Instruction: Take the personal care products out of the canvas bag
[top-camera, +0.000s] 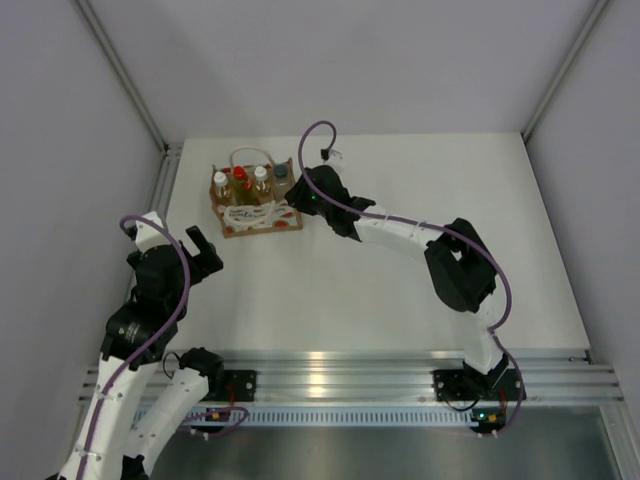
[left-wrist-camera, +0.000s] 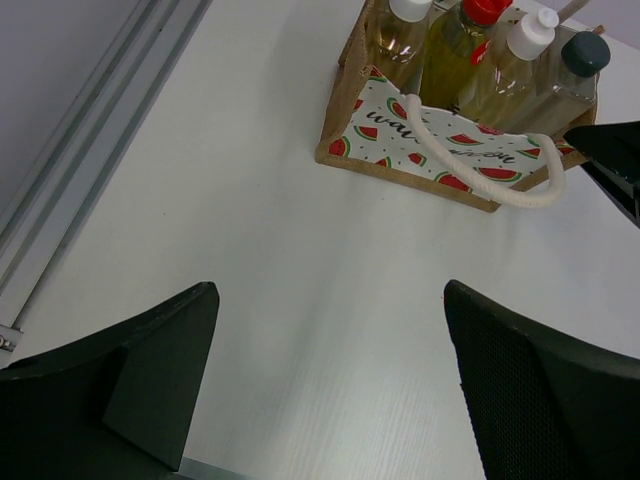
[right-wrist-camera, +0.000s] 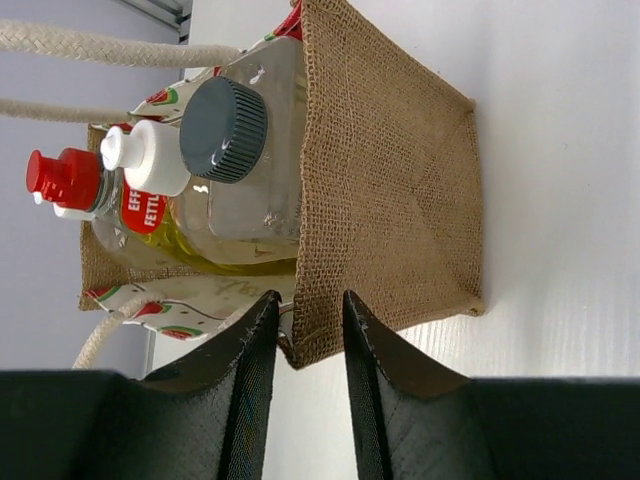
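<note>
The canvas bag (top-camera: 262, 216) stands at the table's far left, with its watermelon print and a white rope handle facing the left wrist view (left-wrist-camera: 420, 125). Four bottles stand inside in a row: an amber one with a white cap (left-wrist-camera: 408, 12), a yellow-green one with a red cap (left-wrist-camera: 480, 12), a second amber one (left-wrist-camera: 530, 38), and a clear one with a dark cap (left-wrist-camera: 583, 52). My right gripper (right-wrist-camera: 305, 318) is closed on the bag's right side wall (right-wrist-camera: 390, 190), at its near corner. My left gripper (left-wrist-camera: 330, 300) is open and empty, well short of the bag.
An aluminium rail (left-wrist-camera: 90, 150) runs along the table's left edge, beside the bag. The right arm (top-camera: 400, 232) stretches across the table's middle toward the bag. Grey walls enclose the table on the far, left and right sides.
</note>
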